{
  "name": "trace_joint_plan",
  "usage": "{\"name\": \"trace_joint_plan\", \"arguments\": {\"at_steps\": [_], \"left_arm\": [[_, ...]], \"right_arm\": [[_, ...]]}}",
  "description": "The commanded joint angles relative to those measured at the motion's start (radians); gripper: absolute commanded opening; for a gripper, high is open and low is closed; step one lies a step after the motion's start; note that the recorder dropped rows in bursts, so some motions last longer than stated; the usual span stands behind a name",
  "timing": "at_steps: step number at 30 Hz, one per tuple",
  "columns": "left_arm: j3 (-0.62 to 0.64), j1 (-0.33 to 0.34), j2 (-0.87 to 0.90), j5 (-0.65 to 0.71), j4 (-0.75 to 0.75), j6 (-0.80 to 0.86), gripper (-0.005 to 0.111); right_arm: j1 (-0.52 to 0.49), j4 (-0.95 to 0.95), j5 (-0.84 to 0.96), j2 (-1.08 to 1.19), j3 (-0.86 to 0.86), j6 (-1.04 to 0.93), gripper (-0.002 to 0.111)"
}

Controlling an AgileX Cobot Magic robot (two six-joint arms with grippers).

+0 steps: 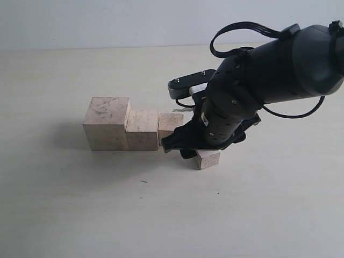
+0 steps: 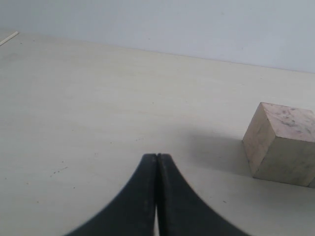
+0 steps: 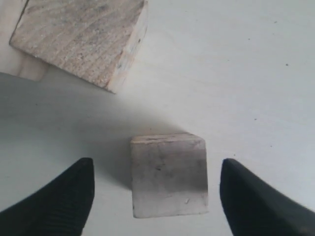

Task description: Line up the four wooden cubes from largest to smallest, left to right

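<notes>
Mostly done: largest pale beige mottled wooden cube, second cube and third cube touching in a descending row — smallest cube out of line near its right end, ungripped between the parted jaws of the right gripper; left gripper pinched together.

table: pale, matte, fills most of the exterior view | wall: plain grey-blue, 12 o'clock, meets table's far edge | fleck: thin, dark, on table, 7 o'clock of centre | speck: tiny, dark, 5 o'clock
</notes>
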Motion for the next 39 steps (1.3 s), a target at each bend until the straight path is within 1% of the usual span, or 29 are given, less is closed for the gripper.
{"name": "trace_joint_plan", "arguments": {"at_steps": [1,5,13,25,28,31,32,34,36,37,39], "left_arm": [[0.004,-0.006,-0.006,-0.008,0.001,0.0,0.0],[0.004,-0.006,-0.006,-0.008,0.001,0.0,0.0],[0.004,-0.006,-0.006,-0.008,0.001,0.0,0.0],[0.004,-0.006,-0.006,-0.008,0.001,0.0,0.0],[0.004,-0.006,-0.006,-0.008,0.001,0.0,0.0],[0.004,-0.006,-0.006,-0.008,0.001,0.0,0.0],[0.004,-0.006,-0.006,-0.008,0.001,0.0,0.0],[0.004,-0.006,-0.006,-0.008,0.001,0.0,0.0],[0.004,-0.006,-0.006,-0.008,0.001,0.0,0.0],[0.004,-0.006,-0.006,-0.008,0.001,0.0,0.0],[0.004,-0.006,-0.006,-0.008,0.001,0.0,0.0]], "right_arm": [[0.001,-0.008,-0.002,0.001,0.001,-0.008,0.074],[0.001,-0.008,-0.002,0.001,0.001,-0.003,0.072],[0.001,-0.043,-0.012,0.003,0.008,-0.003,0.072],[0.001,-0.027,-0.002,0.051,0.008,-0.004,0.071],[0.001,-0.027,-0.002,0.051,0.008,-0.004,0.062],[0.001,-0.032,-0.002,0.051,0.008,-0.005,0.044],[0.001,-0.037,-0.002,0.049,0.008,-0.005,0.036],[0.001,-0.049,-0.002,0.042,0.008,-0.01,0.022],[0.001,-0.061,0.002,0.019,0.008,-0.05,0.007],[0.001,-0.061,0.003,0.005,0.008,-0.079,0.001],[0.001,-0.061,0.007,-0.042,0.003,-0.176,0.0]]}}
